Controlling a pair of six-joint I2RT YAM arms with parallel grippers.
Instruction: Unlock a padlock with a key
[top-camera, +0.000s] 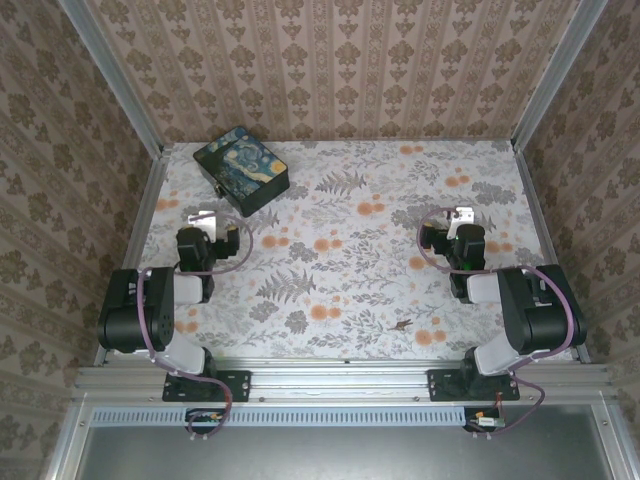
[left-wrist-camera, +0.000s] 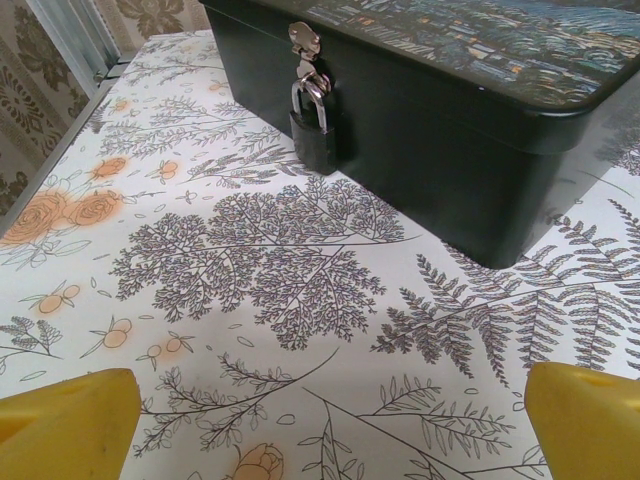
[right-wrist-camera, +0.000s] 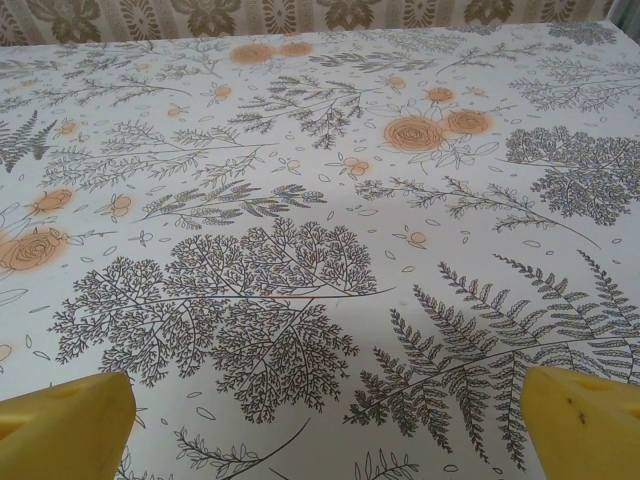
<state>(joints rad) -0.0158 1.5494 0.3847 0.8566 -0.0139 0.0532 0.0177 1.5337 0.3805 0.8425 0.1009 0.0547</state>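
left hand (left-wrist-camera: 325, 410): pads wide apart, nothing between them. Faces the padlock (left-wrist-camera: 313, 135) across a stretch of bare bench (top-camera: 340, 290).
right hand (right-wrist-camera: 325, 410): pads wide apart too, empty, over bare printed bench, pointing at the far wall.
padlock: closed, hanging from the hasp (left-wrist-camera: 303, 42) on the box (left-wrist-camera: 450, 150) front wall, body against that wall. Can't tell if its base touches the bench.
key (top-camera: 402, 325): flat on the bench near the near edge, just inboard of the right arm, well apart from the padlock.
step: my read is nothing's begun; key pickup comes first.
risk, pickup: key is thin and lies flat, so the pads may skate over it or pinch it crooked. A skewed key won't line up with the slot.
risk, aim: key is dark on a dark leaf print and easy to misplace. The right hand faces away from it.
risk, padlock: it hangs free, so any key push swings it unless the left hand clamps the body.
risk, box: it looks loose; a shove could slide it toward the far-left corner.
risk, keyway: not visible, likely underneath, so the padlock would need tilting up.
risk, arms: both hands must meet beside the box, so a clash is possible.
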